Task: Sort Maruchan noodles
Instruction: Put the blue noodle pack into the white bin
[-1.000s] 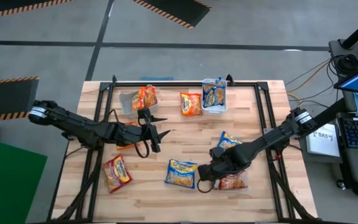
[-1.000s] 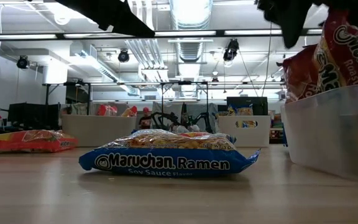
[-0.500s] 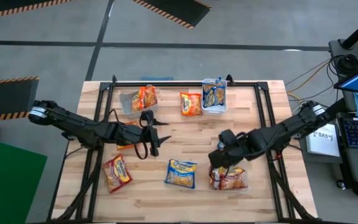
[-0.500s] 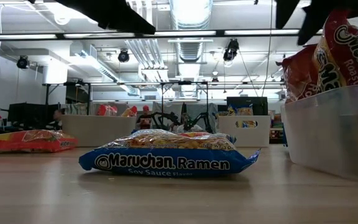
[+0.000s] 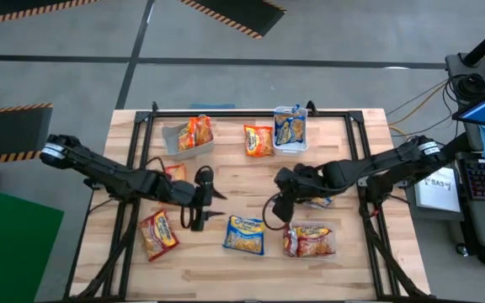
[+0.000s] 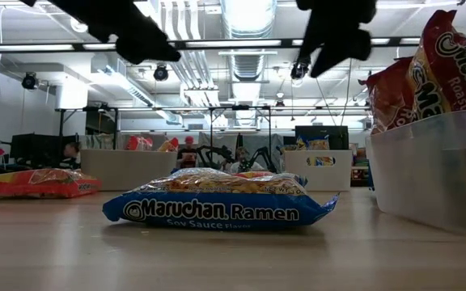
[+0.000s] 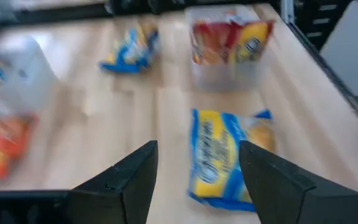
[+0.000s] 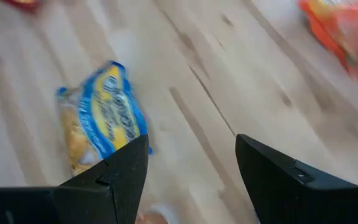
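My left pincer (image 5: 211, 206) has dropped down the frame from mid-left, and that uncovers an orange packet (image 5: 173, 172) lying just above its arm. Its fingers (image 7: 129, 180) stand wide with nothing between them, and the wrist view looks down on the blue-and-yellow packet (image 7: 229, 158). I judge it is lining up on that one, so no pick has started yet.

Below the arm, at lower left, a red packet (image 5: 158, 234) lies loose on the bench (image 5: 226, 269). At upper left a clear bin (image 5: 171, 139) already holds a red-orange packet. Right of it another orange packet (image 5: 258, 140) lies loose, next to a second bin (image 5: 291, 148) with a blue one inside.

At lower centre sits that blue soy sauce packet (image 5: 245, 234), flat and free in the low view.

My right pincer (image 5: 281, 212) has swung up and left, away from the red packets at lower right (image 5: 310, 241), which stay in a clear bin, unheld. It now hangs wide and empty just right of the blue packet.

So both pincers crowd the same packet, and I think they may collide. The right arm also covers most of another blue packet (image 5: 322, 200). Several packets are still unsorted
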Controlling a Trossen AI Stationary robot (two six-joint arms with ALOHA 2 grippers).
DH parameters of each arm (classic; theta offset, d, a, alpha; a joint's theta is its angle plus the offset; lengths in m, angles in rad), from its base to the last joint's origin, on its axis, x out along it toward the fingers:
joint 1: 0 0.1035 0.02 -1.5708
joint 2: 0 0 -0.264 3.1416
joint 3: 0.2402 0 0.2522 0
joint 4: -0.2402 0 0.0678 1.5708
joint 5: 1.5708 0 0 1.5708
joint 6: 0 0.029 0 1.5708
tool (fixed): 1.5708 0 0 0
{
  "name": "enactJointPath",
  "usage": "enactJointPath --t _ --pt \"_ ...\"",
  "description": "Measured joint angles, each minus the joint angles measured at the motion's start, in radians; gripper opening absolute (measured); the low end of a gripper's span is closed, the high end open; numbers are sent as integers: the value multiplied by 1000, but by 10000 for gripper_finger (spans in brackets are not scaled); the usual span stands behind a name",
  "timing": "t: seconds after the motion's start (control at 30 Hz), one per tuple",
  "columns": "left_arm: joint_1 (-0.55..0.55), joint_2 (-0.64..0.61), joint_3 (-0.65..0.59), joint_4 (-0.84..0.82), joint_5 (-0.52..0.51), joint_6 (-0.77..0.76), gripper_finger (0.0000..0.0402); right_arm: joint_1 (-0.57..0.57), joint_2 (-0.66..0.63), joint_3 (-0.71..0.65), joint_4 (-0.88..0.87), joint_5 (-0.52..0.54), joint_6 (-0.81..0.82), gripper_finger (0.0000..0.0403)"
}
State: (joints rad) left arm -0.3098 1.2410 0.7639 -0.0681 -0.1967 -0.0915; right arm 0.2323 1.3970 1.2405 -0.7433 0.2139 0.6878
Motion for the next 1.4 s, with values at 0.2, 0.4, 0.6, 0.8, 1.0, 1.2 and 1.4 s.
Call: enactJointPath --t 0.2,0.4,0.6,0.8,1.0,1.2,1.4 --pt "-114 125 4 48 0 -155 186 -9 7 -83 249 -83 -218 228" --pt "-162 265 9 130 -1 -239 160 -9 13 -190 468 -169 -257 228" --pt "-163 385 10 204 -2 -294 126 -8 13 -264 544 -170 -243 228" --pt "-165 474 10 321 33 -289 94 -9 31 -274 572 -169 -242 228" --pt "-151 504 10 349 35 -247 70 -10 57 -238 569 -170 -260 228" --pt "-120 526 6 391 56 -182 53 -10 82 -207 566 -169 -290 228" --pt "-92 546 -9 424 58 -173 43 -10 107 -188 563 -170 -307 228"
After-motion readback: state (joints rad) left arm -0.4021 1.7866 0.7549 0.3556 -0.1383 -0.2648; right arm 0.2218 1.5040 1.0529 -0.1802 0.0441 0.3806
